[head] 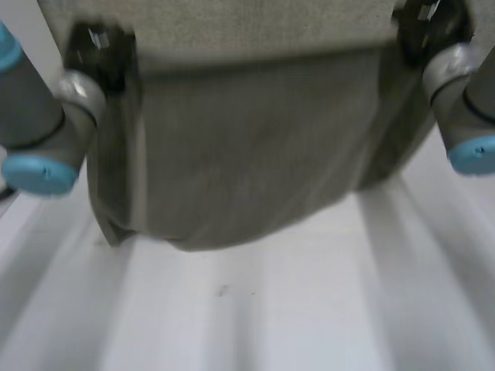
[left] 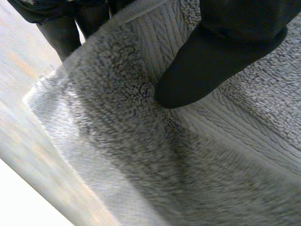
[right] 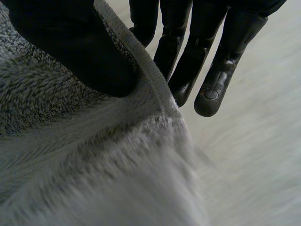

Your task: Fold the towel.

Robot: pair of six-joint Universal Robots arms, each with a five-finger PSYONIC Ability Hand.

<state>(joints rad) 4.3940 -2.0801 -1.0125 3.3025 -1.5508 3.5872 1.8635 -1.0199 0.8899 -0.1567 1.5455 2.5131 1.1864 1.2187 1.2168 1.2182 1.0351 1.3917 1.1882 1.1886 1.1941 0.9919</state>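
Towel [head: 247, 154]: grey-beige, held raised above the white table [head: 309, 309]. It is spread wide between the two hands and hangs as a sheet with its lower edge sagging in a curve. The view is soft, so whether that lowest edge touches the table cannot be told.

Left hand [head: 97, 54]: at the towel's upper corner on its own side. In its wrist view the thumb [left: 211, 61] bears down on the near face while the fingers [left: 61, 30] run behind the edge, so the cloth is clamped between them.

Right hand [head: 429, 27]: at the opposite upper corner. The thumb [right: 70, 47] sits on the pile just inside the hem, with the fingers [right: 211, 70] straight and close together behind it. The grip appears to be a pinch on the hem.

Assessment: gripping both top corners keeps the upper edge taut and lets gravity straighten the sheet, which suits laying it down or bringing edges together for a fold.

Material: thick looped terry, fuzzy and soft. A flat woven band with a ribbed pattern crosses it, and the edge is a narrow stitched hem. The cloth is limp and will drape, not hold a crease.
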